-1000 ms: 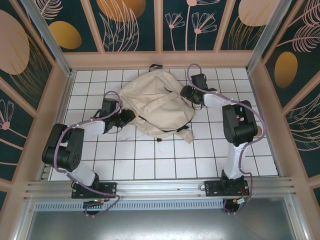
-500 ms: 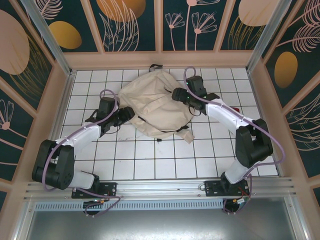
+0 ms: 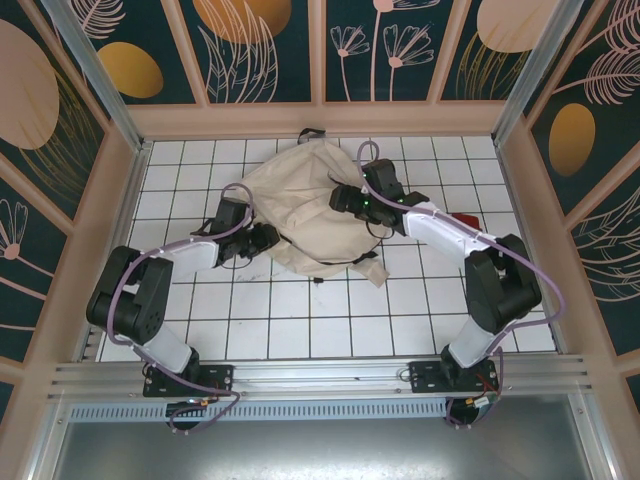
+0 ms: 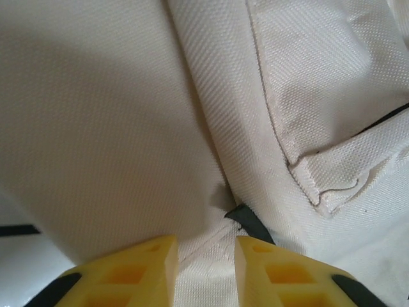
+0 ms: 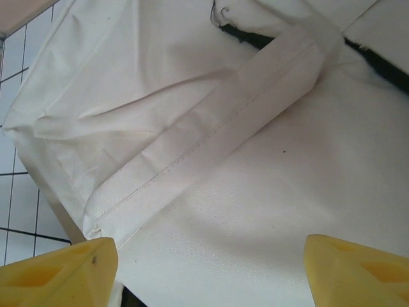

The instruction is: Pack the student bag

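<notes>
1. The white tiled table (image 3: pixel 300 320) carries everything. Its bare squares in front of the arms look like room to turn or drag the bag.

2. The student bag (image 3: pixel 300 200), a large cream soft-fabric backpack with dark zipper lines, lies slumped flat on the middle-far part of the table between the two arms. Its black top loop (image 3: pixel 312 133) points toward the back wall. I see no pocket or zipper held apart, so packing seems not yet begun; the cloth probably has to be lifted first to find an opening.

3. The right gripper (image 3: pixel 342 198) hangs over the bag's upper middle. In the right wrist view its yellow fingers (image 5: pixel 57 272) are spread wide with nothing between them. This looks like a stance for coming down on a fold or band.

4. The left gripper (image 3: pixel 265 240) is at the bag's near-left edge. In the left wrist view its yellow fingers (image 4: pixel 150 265) stand close together with a stitched seam of cloth lying in the gap. Whether they pinch it or only hover over it I cannot tell. Its likely job is to anchor that side.

5. A flat beige fabric strap (image 5: pixel 211 128) runs slantwise across the panel under the right gripper. It is the handiest thing there to seize.

6. A small black tab (image 4: pixel 246 220) pokes from a fold just ahead of the left fingers, maybe a zipper end.
</notes>
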Robot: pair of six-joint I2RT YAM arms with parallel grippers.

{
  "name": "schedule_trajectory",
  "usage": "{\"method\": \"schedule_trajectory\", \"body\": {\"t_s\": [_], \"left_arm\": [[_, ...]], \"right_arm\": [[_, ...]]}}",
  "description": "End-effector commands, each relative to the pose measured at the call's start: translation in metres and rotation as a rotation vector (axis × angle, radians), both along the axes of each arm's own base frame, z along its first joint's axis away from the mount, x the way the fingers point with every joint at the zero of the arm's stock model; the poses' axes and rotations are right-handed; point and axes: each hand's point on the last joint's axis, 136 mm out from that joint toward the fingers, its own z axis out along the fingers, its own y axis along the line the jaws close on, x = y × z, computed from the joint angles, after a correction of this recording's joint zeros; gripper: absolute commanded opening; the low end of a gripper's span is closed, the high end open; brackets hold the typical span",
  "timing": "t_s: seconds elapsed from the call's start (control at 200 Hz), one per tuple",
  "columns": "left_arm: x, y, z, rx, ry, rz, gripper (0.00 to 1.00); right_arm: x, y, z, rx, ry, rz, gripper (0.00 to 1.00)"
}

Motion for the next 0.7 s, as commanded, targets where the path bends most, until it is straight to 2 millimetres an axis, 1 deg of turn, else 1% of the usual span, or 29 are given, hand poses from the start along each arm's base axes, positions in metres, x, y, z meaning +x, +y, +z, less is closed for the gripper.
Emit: {"method": "schedule_trajectory", "body": {"t_s": [0.0,0.11,0.13,0.2,0.255,0.305,0.335,0.385,0.455,0.495,0.585,0.69], "left_arm": [[0.015,-0.014,0.017,-0.052,-0.074,-0.045,0.26],[0.014,-0.017,0.022,-0.073,-0.092,-0.057,0.26],[0.015,-0.017,0.023,-0.075,-0.097,-0.057,0.26],[0.014,-0.018,0.028,-0.084,-0.113,-0.062,0.27],[0.015,-0.019,0.029,-0.091,-0.121,-0.062,0.31],[0.016,-0.017,0.027,-0.085,-0.111,-0.052,0.37],[0.017,-0.015,0.023,-0.072,-0.098,-0.038,0.41],[0.018,-0.010,0.016,-0.045,-0.076,-0.011,0.43],[0.019,-0.006,0.006,-0.015,-0.047,0.012,0.42],[0.020,-0.009,0.005,-0.027,-0.048,0.002,0.39],[0.020,-0.018,0.011,-0.089,-0.067,-0.025,0.33],[0.021,-0.025,0.019,-0.123,-0.086,-0.056,0.31]], "right_arm": [[-0.004,0.009,-0.011,0.025,0.031,0.003,0.77],[-0.003,0.011,-0.015,0.033,0.041,0.005,0.76],[-0.008,0.019,-0.015,0.032,0.042,0.024,0.76],[-0.008,0.022,-0.017,0.032,0.048,0.030,0.76],[-0.008,0.025,-0.017,0.035,0.048,0.035,0.76],[-0.009,0.027,-0.018,0.035,0.049,0.040,0.76],[-0.009,0.027,-0.018,0.036,0.049,0.040,0.75],[-0.009,0.028,-0.018,0.035,0.049,0.041,0.75],[-0.009,0.028,-0.018,0.034,0.051,0.040,0.75],[-0.009,0.028,-0.017,0.033,0.048,0.040,0.75],[-0.010,0.027,-0.019,0.025,0.053,0.038,0.75],[-0.012,0.027,-0.021,0.024,0.056,0.039,0.75]]}}
